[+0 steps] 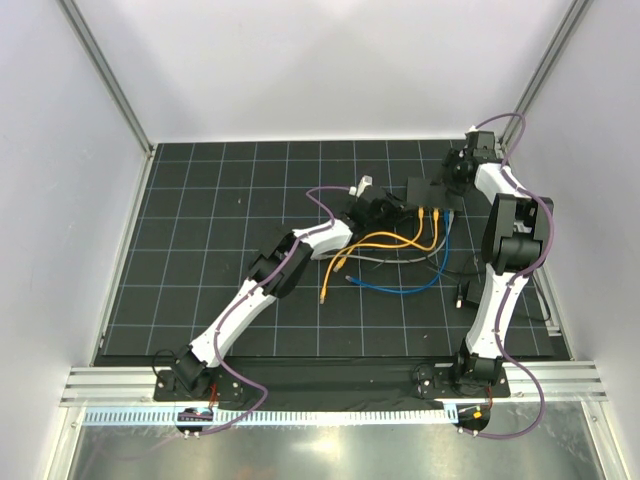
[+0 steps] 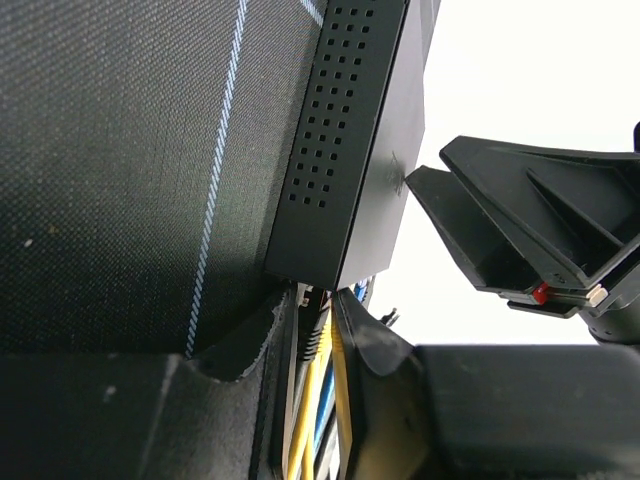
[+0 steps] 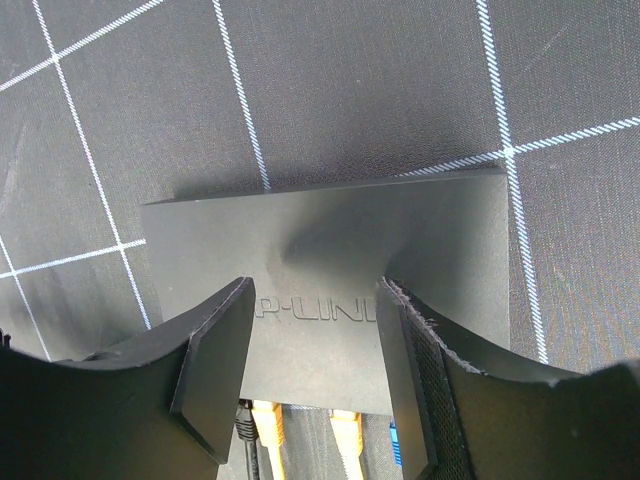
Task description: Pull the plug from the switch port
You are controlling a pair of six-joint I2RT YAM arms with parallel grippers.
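The switch (image 1: 430,192) is a flat black box lying at the back right of the mat. Its port edge faces the arms and holds a black-booted plug (image 3: 243,425), two orange plugs (image 3: 345,430) and a blue one. My left gripper (image 1: 398,212) is at the left end of that edge. In the left wrist view its jaws (image 2: 318,305) stand narrowly apart around the black-booted plug (image 2: 315,340), with yellow cables beside it, under the switch's vented side (image 2: 345,130). My right gripper (image 3: 315,295) is open over the switch's lettered top (image 3: 330,240), holding nothing.
Orange cables (image 1: 385,240), a blue cable (image 1: 400,288) and dark cables trail from the switch toward the arms across the black gridded mat (image 1: 220,220). A loose orange cable end (image 1: 324,296) lies mid-mat. White walls and metal rails enclose the mat.
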